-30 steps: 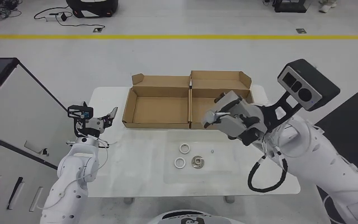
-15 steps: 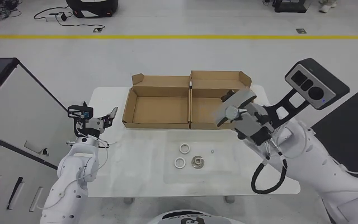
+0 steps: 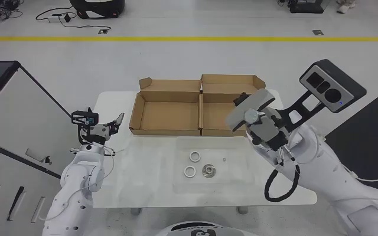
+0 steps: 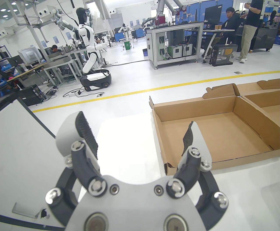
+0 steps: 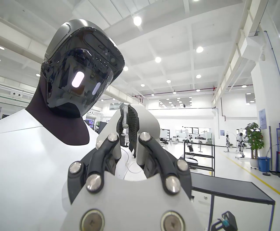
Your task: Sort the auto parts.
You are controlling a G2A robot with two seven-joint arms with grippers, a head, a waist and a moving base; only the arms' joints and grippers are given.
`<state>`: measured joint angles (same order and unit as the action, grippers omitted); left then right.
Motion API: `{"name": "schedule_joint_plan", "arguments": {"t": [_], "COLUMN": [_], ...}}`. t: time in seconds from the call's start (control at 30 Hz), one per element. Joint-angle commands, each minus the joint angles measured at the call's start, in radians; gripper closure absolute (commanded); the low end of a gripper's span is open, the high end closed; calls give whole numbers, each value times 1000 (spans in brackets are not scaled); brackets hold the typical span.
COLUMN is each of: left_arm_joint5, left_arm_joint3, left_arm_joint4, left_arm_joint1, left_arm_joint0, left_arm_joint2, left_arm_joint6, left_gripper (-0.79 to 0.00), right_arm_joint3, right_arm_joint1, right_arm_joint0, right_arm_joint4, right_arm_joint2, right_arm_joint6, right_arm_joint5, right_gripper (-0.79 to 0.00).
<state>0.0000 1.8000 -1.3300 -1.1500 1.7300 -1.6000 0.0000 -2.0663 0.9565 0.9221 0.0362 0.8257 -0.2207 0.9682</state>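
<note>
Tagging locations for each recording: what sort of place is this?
Probably a robotics lab or test hall in an industrial building: another humanoid robot stands across the room, beside an aluminium-framed equipment rack, and a yellow floor line marks a lane.

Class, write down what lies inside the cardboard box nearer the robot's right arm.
The cardboard box shows bare floor on its visible part. The right gripper, shut on a bolt, covers the other side in the top view, so anything there cannot be seen.

Round ceiling lamps [image 5: 137, 20] lit everything brightly and evenly. The white table [image 3: 147, 177] glared, and the shadows on it were faint and soft.
</note>
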Motion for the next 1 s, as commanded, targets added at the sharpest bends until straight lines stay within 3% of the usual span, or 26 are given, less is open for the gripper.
{"name": "schedule_joint_plan", "arguments": {"t": [0.0, 0.7, 0.97], "left_arm_joint5": [0, 0, 0], "left_arm_joint3": [0, 0, 0], "left_arm_joint4": [0, 0, 0], "left_arm_joint1": [0, 0, 0], "left_arm_joint0": [0, 0, 0], "left_arm_joint2": [0, 0, 0], "left_arm_joint6": [0, 0, 0], "left_gripper": [-785, -785, -785], "right_arm_joint3": [0, 0, 96], "right_arm_joint1": [0, 0, -30], "right_arm_joint0": [0, 4, 79], "right_arm_joint4": [0, 2, -73], "right_arm_joint2": [0, 4, 173], "right_arm_joint6": [0, 5, 137], "right_arm_joint5": [0, -10, 31], "right_gripper": [0, 0, 0]}}
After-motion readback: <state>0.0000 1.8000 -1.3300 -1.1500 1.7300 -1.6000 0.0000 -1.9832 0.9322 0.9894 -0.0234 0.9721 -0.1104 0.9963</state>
